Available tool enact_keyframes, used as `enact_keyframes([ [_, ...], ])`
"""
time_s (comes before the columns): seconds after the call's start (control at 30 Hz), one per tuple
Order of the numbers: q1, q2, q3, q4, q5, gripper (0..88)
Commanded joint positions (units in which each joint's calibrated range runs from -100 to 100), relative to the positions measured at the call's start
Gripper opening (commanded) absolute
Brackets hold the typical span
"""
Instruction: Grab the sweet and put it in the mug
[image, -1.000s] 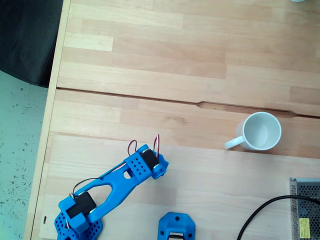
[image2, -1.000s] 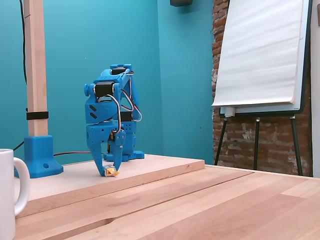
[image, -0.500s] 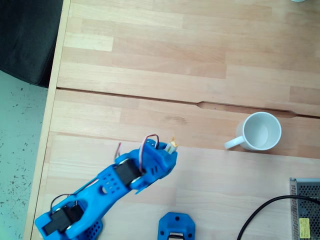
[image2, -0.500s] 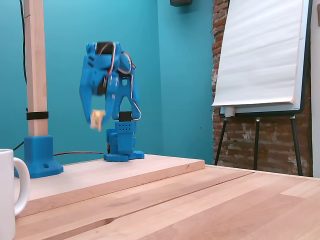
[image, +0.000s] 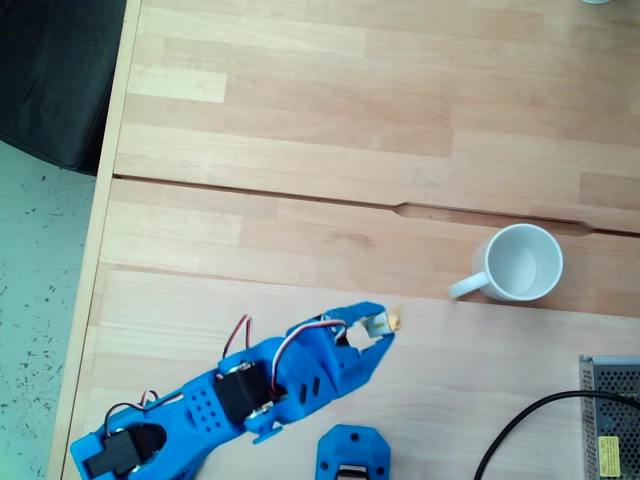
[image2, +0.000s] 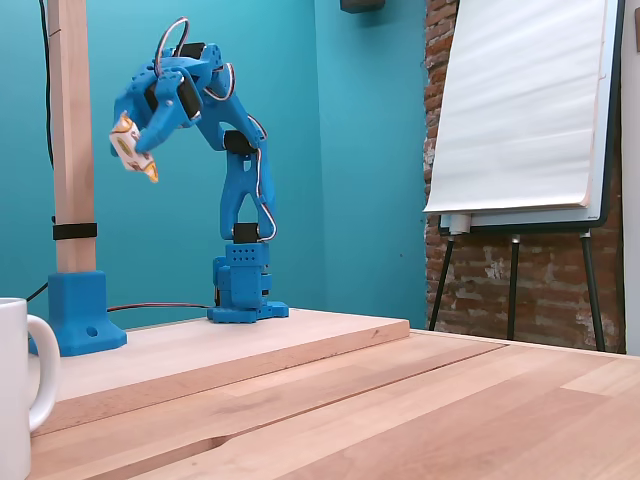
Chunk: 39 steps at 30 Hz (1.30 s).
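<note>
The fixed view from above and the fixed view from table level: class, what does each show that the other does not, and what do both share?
From above: the mug's white inside with nothing in it, a grey metal box with a black cable, and the floor. From table level: how high the gripper is raised, a flip chart and a brick wall. Both: the blue arm, the sweet in the gripper, the mug, and the wooden table.

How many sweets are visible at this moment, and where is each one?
1. The sweet is held in the gripper, lifted high above the table and left of the mug in a fixed view. No other is visible.
</note>
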<state>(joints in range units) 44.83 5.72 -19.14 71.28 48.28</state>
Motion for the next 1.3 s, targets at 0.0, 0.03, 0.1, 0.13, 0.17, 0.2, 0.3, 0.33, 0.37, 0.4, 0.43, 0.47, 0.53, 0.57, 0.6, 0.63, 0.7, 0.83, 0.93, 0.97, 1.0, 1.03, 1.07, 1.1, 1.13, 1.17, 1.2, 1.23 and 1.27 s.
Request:
enact_keyframes([
  [0.0,1.72,0.3,-5.12,-1.04,-0.2,0.0],
  [0.03,2.52,1.16,-5.66,-1.12,-0.15,0.0],
  [0.1,4.12,2.8,-6.37,-2.0,-0.15,0.0],
  [0.13,4.84,3.83,-6.46,-3.29,-0.2,0.0],
  [0.17,5.21,5.04,-6.46,-4.99,-0.2,0.0],
  [0.2,5.21,6.41,-6.46,-7.0,-0.24,0.0],
  [0.3,5.28,9.85,-6.46,-14.02,-0.29,0.0],
  [0.33,5.28,10.8,-6.46,-16.2,-0.34,0.0],
  [0.37,5.28,11.66,-6.46,-17.73,-0.34,0.0],
  [0.4,5.28,12.26,-6.46,-19.34,-0.34,0.0],
  [0.43,5.28,13.04,-6.46,-20.71,-0.34,0.0],
  [0.47,5.28,13.64,-6.46,-21.84,-0.59,0.0],
  [0.53,5.28,14.5,-6.73,-23.78,-1.51,0.0],
  [0.57,5.28,14.85,-6.91,-24.99,-2.1,0.0],
  [0.6,5.28,15.28,-7.09,-25.87,-2.69,0.0],
  [0.63,5.28,15.62,-7.18,-26.92,-3.08,0.0],
  [0.7,5.28,16.31,-7.18,-29.83,-3.96,0.0],
  [0.83,5.28,18.89,-7.18,-38.45,-5.71,0.0],
  [0.93,5.21,20.96,-7.18,-43.21,-7.23,0.0],
  [0.97,5.21,21.73,-7.18,-44.5,-7.77,0.0],
  [1.0,4.92,22.42,-7.18,-45.55,-8.21,0.0],
  [1.03,4.41,23.11,-7.27,-46.44,-8.4,0.0],
  [1.07,3.83,23.71,-7.71,-46.92,-8.69,0.0],
  [1.1,3.1,24.4,-8.69,-47.25,-9.13,0.0],
  [1.13,2.52,25.26,-10.03,-47.33,-9.43,0.0],
  [1.17,2.23,26.21,-11.73,-47.33,-9.62,0.0],
  [1.2,1.94,27.41,-13.69,-47.33,-9.87,0.0],
  [1.23,1.65,28.62,-15.74,-47.33,-10.06,0.0],
  [1.27,1.5,29.99,-17.97,-47.25,-10.35,0.0],
])
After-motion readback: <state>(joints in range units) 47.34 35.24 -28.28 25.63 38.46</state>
